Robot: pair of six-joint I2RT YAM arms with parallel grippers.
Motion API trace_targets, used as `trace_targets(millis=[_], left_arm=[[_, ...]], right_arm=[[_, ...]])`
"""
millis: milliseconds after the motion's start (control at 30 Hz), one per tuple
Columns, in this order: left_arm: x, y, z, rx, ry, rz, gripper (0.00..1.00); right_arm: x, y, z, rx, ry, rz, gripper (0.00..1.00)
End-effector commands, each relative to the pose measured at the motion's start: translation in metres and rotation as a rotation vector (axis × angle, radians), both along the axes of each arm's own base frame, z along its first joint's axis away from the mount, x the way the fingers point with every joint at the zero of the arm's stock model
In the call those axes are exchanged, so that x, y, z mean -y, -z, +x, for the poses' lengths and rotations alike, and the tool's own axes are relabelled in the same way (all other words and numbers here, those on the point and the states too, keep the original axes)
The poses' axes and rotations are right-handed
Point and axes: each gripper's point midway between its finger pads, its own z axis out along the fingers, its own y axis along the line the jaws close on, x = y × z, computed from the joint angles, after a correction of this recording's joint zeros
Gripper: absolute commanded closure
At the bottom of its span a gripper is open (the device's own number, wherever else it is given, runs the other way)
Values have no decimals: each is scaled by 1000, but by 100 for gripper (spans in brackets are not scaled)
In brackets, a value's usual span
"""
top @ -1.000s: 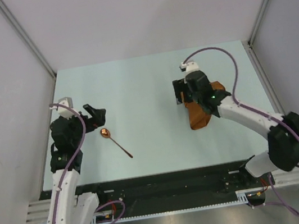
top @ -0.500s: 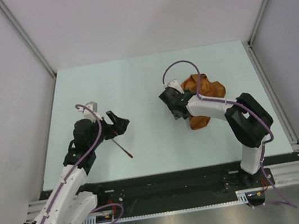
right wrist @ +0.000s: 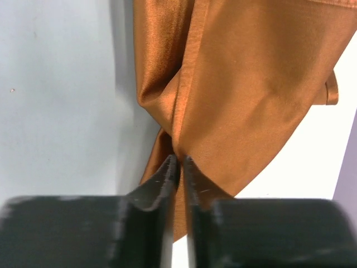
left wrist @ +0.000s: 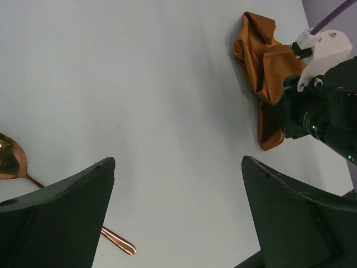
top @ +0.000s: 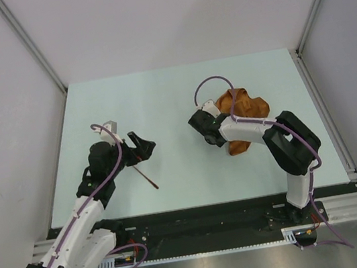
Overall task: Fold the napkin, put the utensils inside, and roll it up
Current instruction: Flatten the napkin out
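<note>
"Where was the rust-brown cloth napkin (top: pixel 247 105) (left wrist: pixel 261 58) (right wrist: pixel 251 84)?"

"Bunched in a loose, creased heap on the right half of the table (top: pixel 159 96), not folded. One hanging fold was nipped between the closed fingers of the right gripper (right wrist: pixel 179 163)."

"And the slim spoon with the shiny copper bowl (top: pixel 147 177) (left wrist: pixel 11 161)?"

"Flat on the left side, well apart from the cloth, its long thin handle slanting toward the near edge."
</note>
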Motion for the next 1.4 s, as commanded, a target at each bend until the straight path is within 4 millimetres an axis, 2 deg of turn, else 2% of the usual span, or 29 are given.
trace_targets(millis=[0, 67, 100, 200, 233, 300, 333, 367, 433, 467, 500, 533, 600, 633, 667, 733, 767, 800, 833, 867, 900, 967, 1000, 1133, 1233, 1367], left_arm=[[4, -16, 6, 49, -5, -30, 0], [5, -16, 6, 49, 0, -33, 0], [6, -17, 6, 52, 3, -39, 0], [10, -15, 7, 42, 19, -55, 0], [12, -17, 9, 52, 23, -66, 0], [16, -14, 11, 41, 37, -81, 0], [18, -14, 12, 50, 42, -92, 0], [19, -11, 13, 45, 43, -98, 0], [25, 1, 12, 10, 61, -121, 0], [28, 2, 14, 14, 72, -135, 0], [32, 4, 13, 0, 86, -156, 0], [35, 18, 13, -36, 93, -150, 0], [42, 27, 11, -56, 112, -131, 0], [43, 37, 15, -80, 102, -102, 0], [44, 45, 14, -94, 109, -62, 1], [54, 51, 18, -107, 123, -22, 2], [58, 65, 19, -148, 132, -2, 5], [67, 61, 23, -138, 152, -5, 7], [71, 62, 27, -139, 153, 5, 9], [73, 76, 30, -168, 155, 36, 13], [82, 70, 35, -154, 166, 47, 16], [82, 87, 44, -180, 143, 105, 23], [86, 85, 52, -177, 142, 109, 25], [95, 101, 68, -202, 146, 129, 32], [100, 114, 83, -235, 137, 164, 35], [101, 120, 100, -250, 115, 220, 39]], right_arm=[[-6, -24, 3, 65, -3, 16, 100], [-22, -28, 0, 65, -43, 73, 100], [-37, -35, -5, 69, -90, 112, 100], [-92, -43, -20, 34, -257, 301, 100], [-126, -52, -32, 23, -359, 413, 100], [-154, -56, -47, 4, -438, 502, 100], [-177, -53, -60, -37, -508, 577, 100], [-185, -50, -64, -61, -533, 606, 100], [-202, -45, -77, -129, -589, 662, 79], [-205, -41, -80, -151, -589, 675, 72], [-207, -44, -84, -159, -594, 693, 59], [-207, -49, -85, -151, -595, 715, 52], [-193, -68, -83, -105, -569, 758, 38], [-186, -73, -80, -87, -552, 766, 34], [-169, -82, -73, -62, -511, 787, 33], [-149, -83, -68, -72, -447, 803, 32], [-138, -83, -65, -69, -417, 804, 32], [-119, -83, -57, -50, -364, 810, 32], [-109, -81, -56, -53, -343, 816, 32], [-100, -80, -55, -49, -322, 822, 32], [-82, -78, -51, -38, -263, 839, 32], [-70, -78, -52, -42, -230, 879, 32], [-58, -80, -52, -20, -199, 901, 32], [-41, -84, -55, 4, -170, 955, 32], [-34, -87, -55, 12, -158, 977, 32], [-29, -88, -56, 18, -155, 985, 32]])
